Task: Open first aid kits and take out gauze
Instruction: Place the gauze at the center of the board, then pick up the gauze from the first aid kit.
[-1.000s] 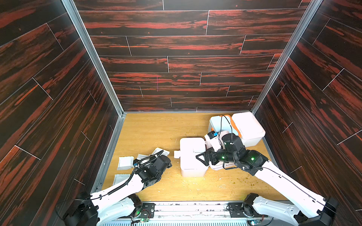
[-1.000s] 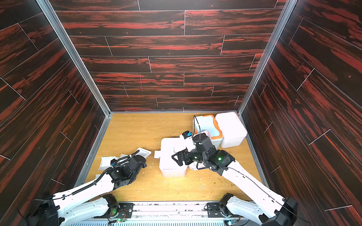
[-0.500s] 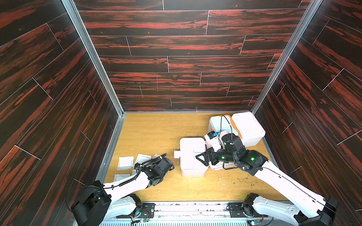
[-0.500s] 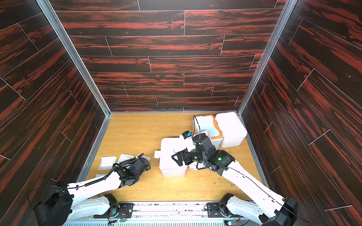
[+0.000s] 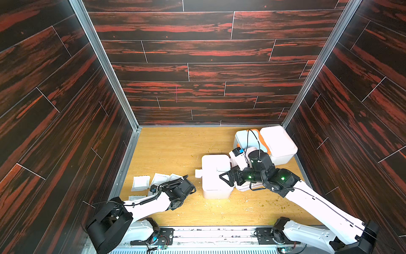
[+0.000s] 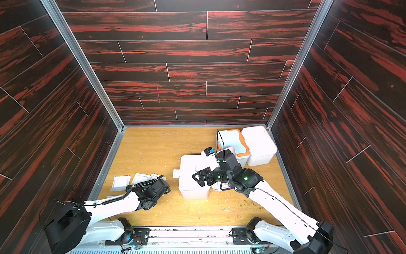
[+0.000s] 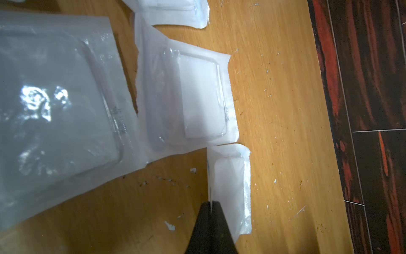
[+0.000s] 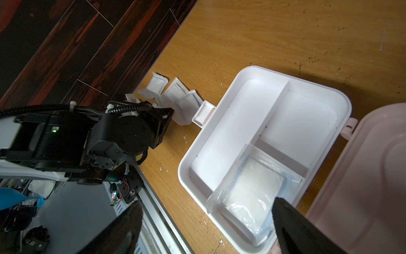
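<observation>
The nearest first aid kit (image 5: pixel 216 176) stands open in both top views, its pink lid (image 8: pixel 362 187) swung aside. Its white divided tray (image 8: pixel 241 123) holds one gauze packet (image 8: pixel 252 191) in a corner compartment. My right gripper (image 8: pixel 207 202) hovers open over that corner, fingers wide on either side. My left gripper (image 7: pixel 210 203) is shut on the thin edge of a small gauze packet (image 7: pixel 230 180), low over the table at the front left. Several gauze packets (image 5: pixel 140 182) lie there beside it; three show close up (image 7: pixel 197 94) (image 7: pixel 55 110).
Two closed kits stand at the back right: a blue-white one with an orange handle (image 5: pixel 243 137) and a pale one (image 5: pixel 278 143) against the right wall. Dark wood-pattern walls enclose the table on three sides. The left wall runs close by the packets (image 7: pixel 373 88). Crumbs dot the tabletop.
My left arm has moved down over the pile of packets, holding a gauze packet. The right arm has not moved.
</observation>
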You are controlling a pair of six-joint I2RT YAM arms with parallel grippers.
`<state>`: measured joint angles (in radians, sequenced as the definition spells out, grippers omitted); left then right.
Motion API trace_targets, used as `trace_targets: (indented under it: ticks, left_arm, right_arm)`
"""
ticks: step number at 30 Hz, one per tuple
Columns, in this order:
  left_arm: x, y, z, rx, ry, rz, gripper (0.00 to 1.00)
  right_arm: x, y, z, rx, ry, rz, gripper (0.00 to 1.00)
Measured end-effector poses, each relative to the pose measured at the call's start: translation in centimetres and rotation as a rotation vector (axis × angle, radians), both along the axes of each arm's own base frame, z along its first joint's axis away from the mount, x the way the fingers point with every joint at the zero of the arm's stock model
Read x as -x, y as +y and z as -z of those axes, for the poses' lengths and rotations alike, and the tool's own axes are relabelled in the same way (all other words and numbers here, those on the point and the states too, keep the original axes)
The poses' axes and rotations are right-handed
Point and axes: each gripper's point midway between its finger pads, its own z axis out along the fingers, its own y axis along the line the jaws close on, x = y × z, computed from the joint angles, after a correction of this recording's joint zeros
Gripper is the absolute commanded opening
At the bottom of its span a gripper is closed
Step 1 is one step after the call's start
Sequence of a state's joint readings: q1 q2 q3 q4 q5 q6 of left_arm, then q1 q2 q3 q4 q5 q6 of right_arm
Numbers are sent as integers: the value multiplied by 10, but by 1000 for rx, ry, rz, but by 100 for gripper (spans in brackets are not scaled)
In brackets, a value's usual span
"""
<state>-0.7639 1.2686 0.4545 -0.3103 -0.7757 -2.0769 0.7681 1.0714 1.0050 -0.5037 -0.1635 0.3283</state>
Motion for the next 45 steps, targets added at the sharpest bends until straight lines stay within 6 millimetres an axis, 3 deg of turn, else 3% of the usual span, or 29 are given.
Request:
trace_targets:
  ticks: [7,9,17,27,31,35,38,42,45]
  left_arm:
    - [-4,-4,2,14,-12,-3,32]
    - [-5,-4,1,21,-19,-6,52]
    - [-10,-7,-19,68,-94,-15,100]
    - [-19,-19,-69,188,-194,17,100]
    - [-29,-32,-114,148,-245,144,100]
    - [-41,-59,-182,109,-359,368,100]
    - [-43,-80,-219,78,-431,533,100]
    - [-45,-109,-251,26,-456,722,100]
    - [-48,-133,-261,6,-453,844,100]
  right_arm:
    - [0,0,0,1,-1,2,95]
    - [-1,0,0,1,-1,2,95]
    - [-2,0,0,1,-6,6,95]
    - [-4,-2,0,7,-13,24,99]
    - [-7,-7,-5,3,-42,53,99]
    - [-7,-20,-19,-23,-104,98,99]
    - [-5,-32,-36,-60,-171,139,99]
    - [-1,-52,-59,-121,-268,203,99]
    - [4,-68,-70,-162,-329,252,99]
